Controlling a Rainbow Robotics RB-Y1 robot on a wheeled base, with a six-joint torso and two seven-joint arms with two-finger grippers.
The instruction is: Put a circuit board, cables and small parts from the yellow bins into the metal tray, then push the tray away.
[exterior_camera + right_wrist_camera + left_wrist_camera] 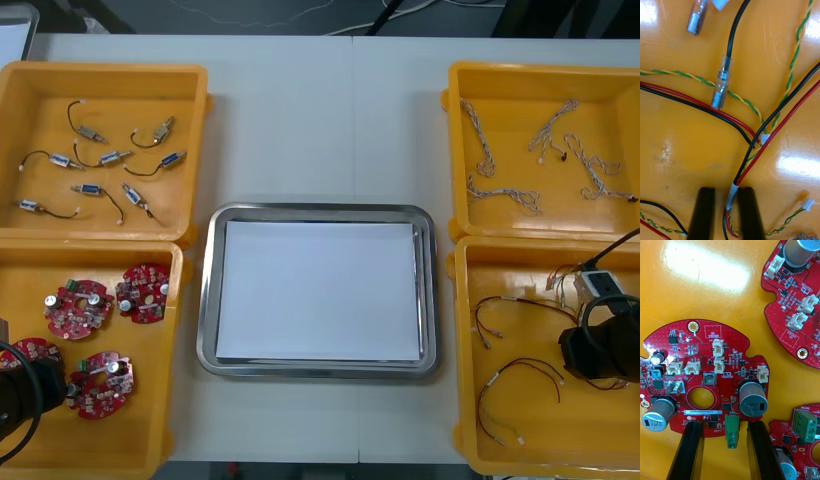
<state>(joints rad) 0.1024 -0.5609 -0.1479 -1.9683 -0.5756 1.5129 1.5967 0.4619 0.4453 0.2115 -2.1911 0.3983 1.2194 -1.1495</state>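
Observation:
In the near left yellow bin (160,420), my left gripper (20,395) is low over a round red circuit board (711,363). It is open (725,425), with a finger on each side of the board's green terminal block (732,429). My right gripper (600,345) is down in the near right bin (470,400). In the right wrist view it (726,189) is open around a red and black cable (732,187) at its pale sleeve. The metal tray (210,290), white inside, sits between the bins with nothing in it.
Several more circuit boards (142,292) lie around the left gripper. The far left bin (190,110) holds small metal parts with black leads. The far right bin (460,130) holds twisted cables (500,195). Yellow and green twisted wires (739,98) cross the red and black cable.

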